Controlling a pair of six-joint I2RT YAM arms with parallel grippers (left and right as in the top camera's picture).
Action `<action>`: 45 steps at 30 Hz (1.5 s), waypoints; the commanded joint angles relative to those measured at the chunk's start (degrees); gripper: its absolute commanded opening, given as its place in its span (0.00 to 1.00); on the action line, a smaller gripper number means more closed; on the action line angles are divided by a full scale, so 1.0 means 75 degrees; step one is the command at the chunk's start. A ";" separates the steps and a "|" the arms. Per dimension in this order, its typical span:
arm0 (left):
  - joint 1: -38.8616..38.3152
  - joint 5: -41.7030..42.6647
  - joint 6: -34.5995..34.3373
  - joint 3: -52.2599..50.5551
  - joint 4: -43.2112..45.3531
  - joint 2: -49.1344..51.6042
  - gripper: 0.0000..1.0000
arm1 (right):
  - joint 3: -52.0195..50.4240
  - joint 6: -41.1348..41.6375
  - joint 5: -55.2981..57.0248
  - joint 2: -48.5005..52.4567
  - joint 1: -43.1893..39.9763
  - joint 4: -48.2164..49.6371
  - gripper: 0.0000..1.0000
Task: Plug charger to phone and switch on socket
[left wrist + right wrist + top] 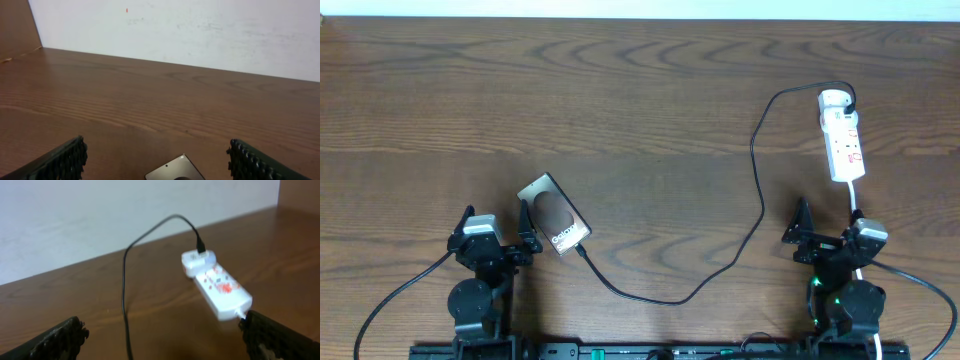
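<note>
The phone [554,214] lies flat on the table, tilted, just right of my left gripper [497,226], which is open and empty. In the left wrist view the phone's top corner [175,170] shows between the open fingers [157,147]. The charger cable [760,200] runs from the far end of the white socket [842,135] in a long loop to its plug tip [582,251], at the phone's lower edge. I cannot tell if it is inserted. My right gripper [830,228] is open and empty, below the socket. In the right wrist view the socket [220,287] and cable [125,280] lie ahead of the open fingers [162,325].
The socket's white lead [857,205] runs down past my right gripper. A pale wall [175,30] stands behind the table's far edge. The robots' thick black cables [400,290] trail off near the front edge.
</note>
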 commanded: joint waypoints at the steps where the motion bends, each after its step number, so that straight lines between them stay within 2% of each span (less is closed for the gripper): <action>1: -0.0044 0.0099 0.0047 -0.0102 -0.0300 -0.0026 0.89 | -0.0009 -0.0825 0.0073 -0.0245 0.0058 -0.0044 0.99; 11: -0.0044 0.0099 0.0047 -0.0102 -0.0300 -0.0029 0.89 | -0.0009 -0.2299 0.0061 -0.0245 0.0058 -0.0055 0.99; 45: -0.0044 0.0099 0.0047 -0.0102 -0.0300 -0.0026 0.89 | -0.0009 -0.2264 -0.0079 -0.0242 0.0058 -0.0032 0.99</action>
